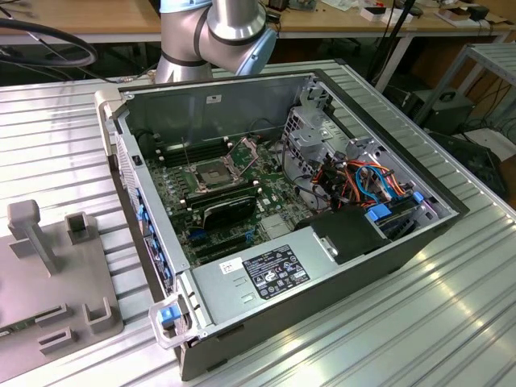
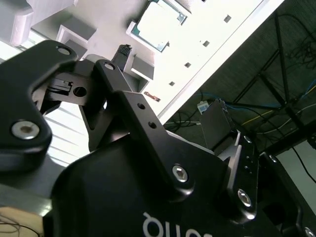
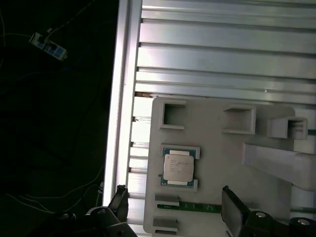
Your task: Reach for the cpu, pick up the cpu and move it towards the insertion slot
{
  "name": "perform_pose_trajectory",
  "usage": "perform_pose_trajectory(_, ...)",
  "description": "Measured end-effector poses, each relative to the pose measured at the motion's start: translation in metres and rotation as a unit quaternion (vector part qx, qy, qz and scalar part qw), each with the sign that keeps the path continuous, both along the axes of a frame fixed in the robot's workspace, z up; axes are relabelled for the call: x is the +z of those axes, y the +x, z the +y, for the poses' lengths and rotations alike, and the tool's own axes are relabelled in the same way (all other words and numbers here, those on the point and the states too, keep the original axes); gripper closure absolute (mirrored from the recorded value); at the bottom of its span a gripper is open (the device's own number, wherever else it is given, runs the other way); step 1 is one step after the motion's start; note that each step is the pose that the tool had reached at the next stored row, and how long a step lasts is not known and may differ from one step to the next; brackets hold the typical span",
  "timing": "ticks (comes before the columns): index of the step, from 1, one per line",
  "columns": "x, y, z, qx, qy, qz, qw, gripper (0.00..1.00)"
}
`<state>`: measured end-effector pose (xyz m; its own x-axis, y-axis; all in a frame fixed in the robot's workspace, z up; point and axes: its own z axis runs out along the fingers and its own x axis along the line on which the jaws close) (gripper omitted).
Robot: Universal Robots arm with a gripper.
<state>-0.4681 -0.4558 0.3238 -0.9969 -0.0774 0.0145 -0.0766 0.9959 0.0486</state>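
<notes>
Cpu [image 3: 178,168] on grey fixture [image 3: 217,163], clear of spread fingers [image 3: 233,207].

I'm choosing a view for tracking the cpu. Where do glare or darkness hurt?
Second wrist view: glare washes out the cpu and its surroundings. First wrist view: the cpu is evenly lit and easy to make out, while the floor is nearly black. Exterior view: even light, with the slot plainly visible.

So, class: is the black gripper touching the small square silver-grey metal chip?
Apart. The first wrist view shows grey plate between the cpu and each open finger of the gripper.
</notes>
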Motion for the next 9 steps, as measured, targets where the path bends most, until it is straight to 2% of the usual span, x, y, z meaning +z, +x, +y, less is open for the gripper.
perform_pose_trajectory(9,0.0000,0.0000,0.0000,0.003,0.0000,0.0000,1.00000,0.16)
